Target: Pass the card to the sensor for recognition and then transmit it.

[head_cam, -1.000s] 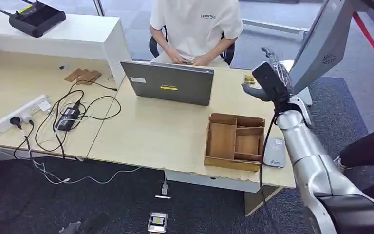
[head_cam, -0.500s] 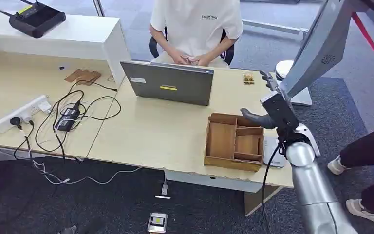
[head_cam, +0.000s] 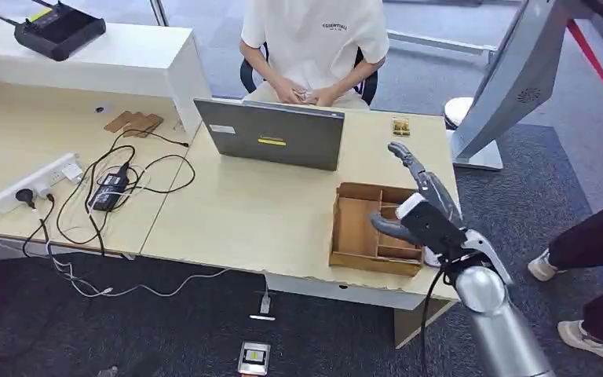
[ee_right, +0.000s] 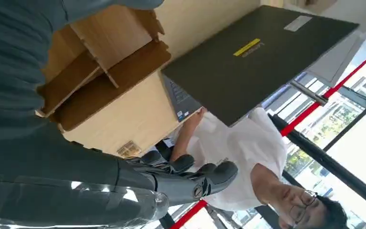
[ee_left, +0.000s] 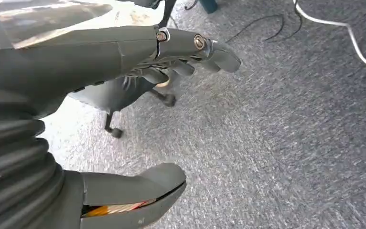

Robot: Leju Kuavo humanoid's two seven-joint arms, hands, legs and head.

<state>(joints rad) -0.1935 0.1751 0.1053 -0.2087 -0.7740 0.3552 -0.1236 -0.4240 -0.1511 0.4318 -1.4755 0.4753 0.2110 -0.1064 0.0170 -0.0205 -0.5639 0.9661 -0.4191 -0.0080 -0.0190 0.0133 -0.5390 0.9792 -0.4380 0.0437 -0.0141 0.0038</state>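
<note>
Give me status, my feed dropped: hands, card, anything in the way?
Right hand open, empty, over wooden tray. Left hand open, hanging above carpet. Small card-like item lies on table past tray, untouched. Laptop stands apart from it.

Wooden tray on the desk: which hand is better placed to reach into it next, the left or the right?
Right. The right hand hovers over the wooden tray at its right side, fingers apart. The left hand hangs low above the carpet, away from the desk.
</note>
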